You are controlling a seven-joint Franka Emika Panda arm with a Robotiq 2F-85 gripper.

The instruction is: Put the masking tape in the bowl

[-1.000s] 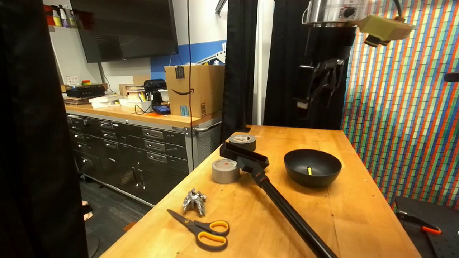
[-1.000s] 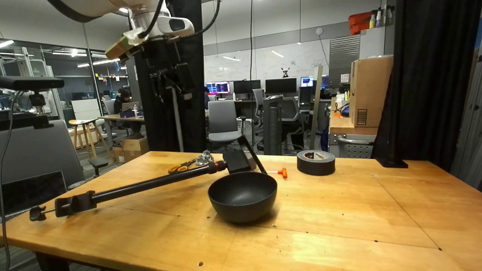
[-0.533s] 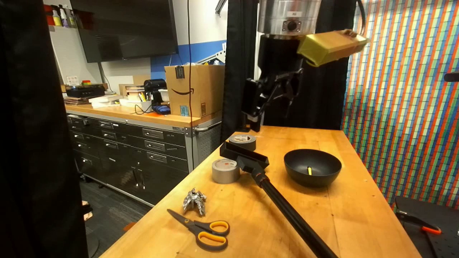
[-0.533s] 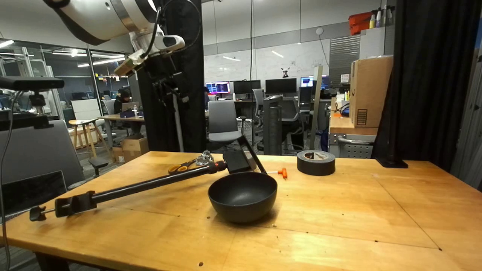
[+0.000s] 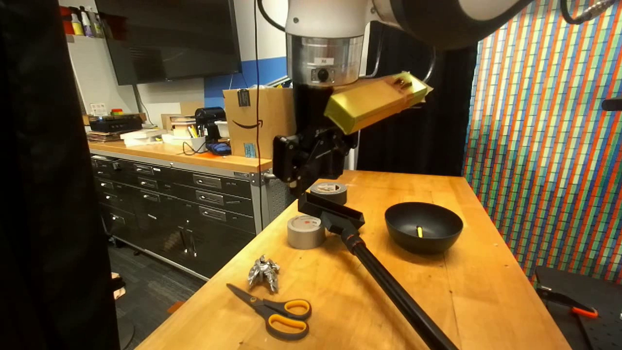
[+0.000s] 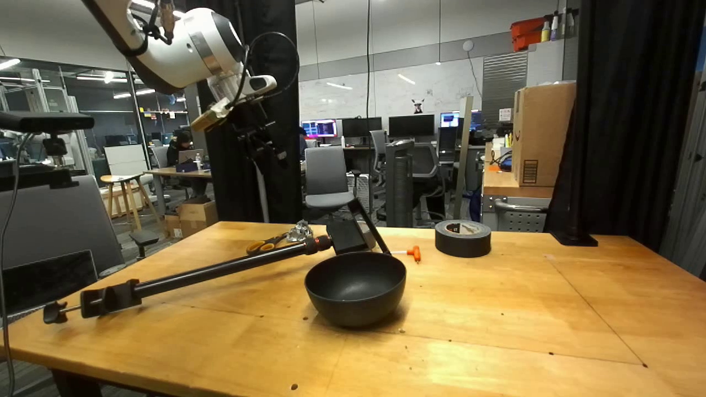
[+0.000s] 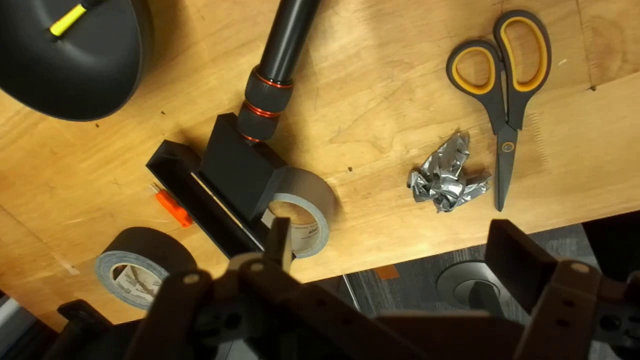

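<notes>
- The fingers (image 7: pixel 517 257) are spread wide: one shows at the bottom centre of the wrist view, its mate at the lower right.
- The masking tape (image 7: pixel 318 192), a pale grey roll, lies on the desk (image 7: pixel 380 90) just below the middle of that frame; one finger covers a bit of its edge from the camera.
- In an exterior view the fingers hang near the centre, above the masking tape (image 5: pixel 305 238) and apart from it.
- The black bowl (image 7: pixel 75 70) fills the upper left corner of the wrist view, well apart from the masking tape, with a yellow-and-black stick (image 7: pixel 68 20) inside.
- In both exterior views the bowl (image 6: pixel 356 311) sits upright on the desk.
- A black pole (image 7: pixel 290 40) slants down from the top centre of the wrist view to a trough-shaped head (image 7: pixel 239 167), which hides part of the masking tape; whether the two touch, I cannot tell.
- At the lower left lies a darker roll (image 7: pixel 155 246), with a small orange-handled tool (image 7: pixel 172 207) between it and the head.
- Crumpled foil (image 7: pixel 445 175) lies right of centre, and the scissors (image 7: pixel 507 146) reach down beside it from the upper right, blades together.
- A white arm (image 6: pixel 182 58) enters an exterior view at the upper left.
</notes>
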